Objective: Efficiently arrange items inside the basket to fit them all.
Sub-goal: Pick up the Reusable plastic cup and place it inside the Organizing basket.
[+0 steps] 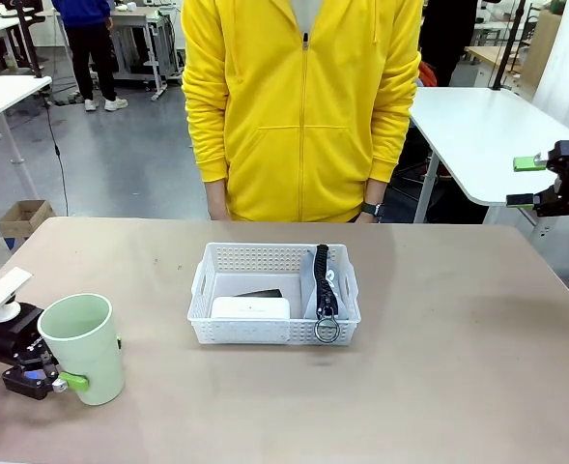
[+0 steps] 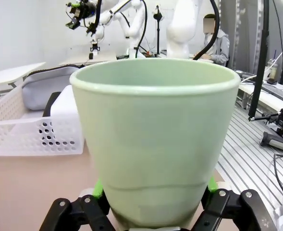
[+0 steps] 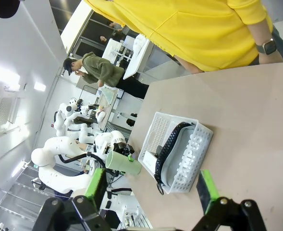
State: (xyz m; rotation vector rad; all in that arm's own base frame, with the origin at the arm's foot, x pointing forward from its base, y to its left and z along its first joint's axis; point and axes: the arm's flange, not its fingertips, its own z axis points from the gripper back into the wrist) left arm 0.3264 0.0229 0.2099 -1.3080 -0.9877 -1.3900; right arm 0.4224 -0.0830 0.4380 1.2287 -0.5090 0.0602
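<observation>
Front view: my left gripper [image 1: 60,383] clamps cup [image 1: 83,346], upright on table [image 1: 439,367], well left of basket [image 1: 274,293].
L wrist: cup betw. my pads [image 2: 99,188].
R wrist: my right gripper [image 3: 148,190] wide, basket beyond.

cup [image 1: 81,345] pale green | basket [image 1: 274,332] white, perforated | pouch [image 3: 187,159] grey, black zipper | hoodie [image 1: 301,106] yellow
</observation>
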